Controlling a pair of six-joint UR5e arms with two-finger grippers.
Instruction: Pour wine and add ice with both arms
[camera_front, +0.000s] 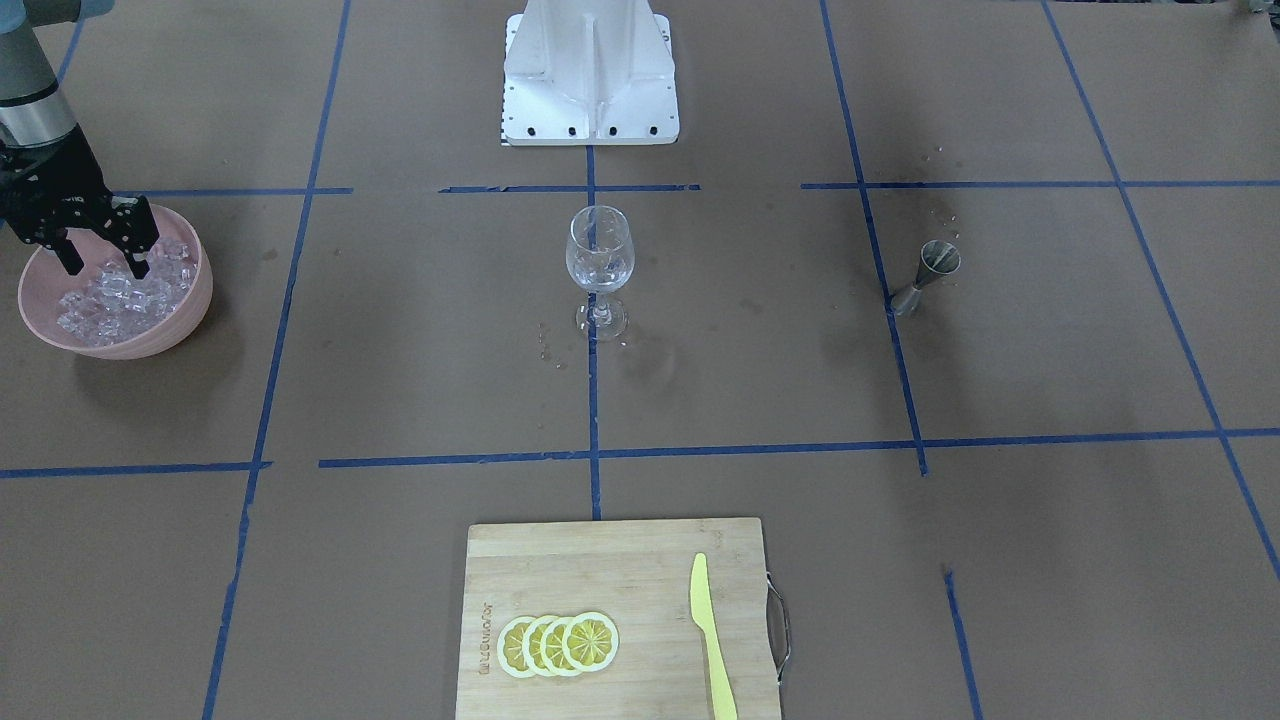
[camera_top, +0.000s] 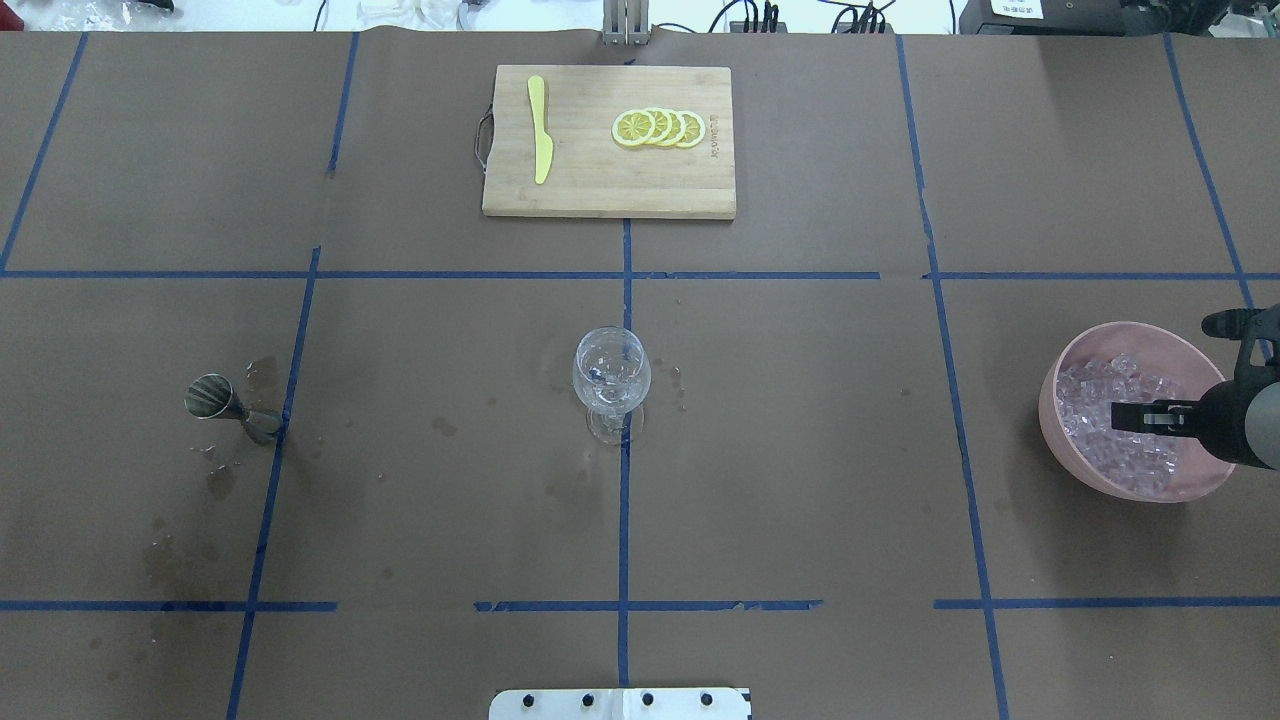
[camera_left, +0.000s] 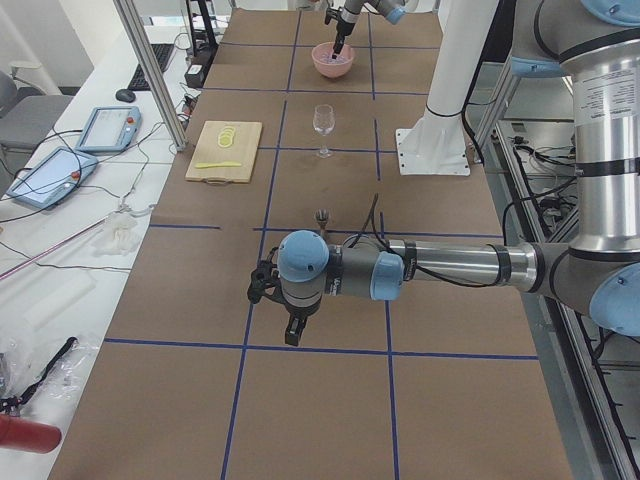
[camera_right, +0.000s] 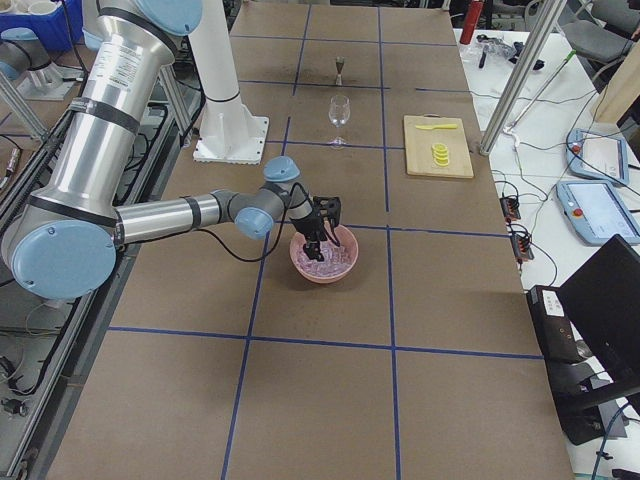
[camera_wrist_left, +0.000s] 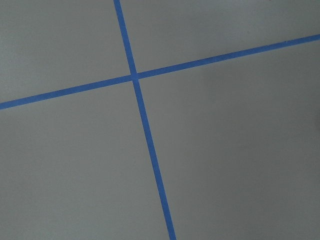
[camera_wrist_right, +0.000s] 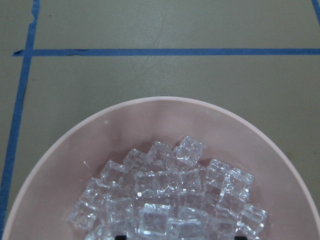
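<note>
A pink bowl (camera_front: 185, 315) holds the heap of clear ice (camera_front: 120, 298) at the table's right end; it also shows in the overhead view (camera_top: 1052, 400) and the right wrist view (camera_wrist_right: 150, 120). My right gripper (camera_front: 103, 263) is open, its fingertips just above the ice (camera_wrist_right: 170, 200), nothing held between them. A clear wine glass (camera_front: 599, 262) stands upright at the table's middle. My left gripper (camera_left: 290, 322) hangs low over bare table far from the glass; it is open. Its wrist view shows only paper and blue tape.
A steel jigger (camera_front: 928, 274) stands on the robot's left of the glass, with wet spots around it. A wooden cutting board (camera_front: 600, 560) with lemon slices (camera_front: 558, 643) and a yellow knife (camera_front: 710, 635) lies on the far side. The white robot base (camera_front: 590, 75) stands behind the glass.
</note>
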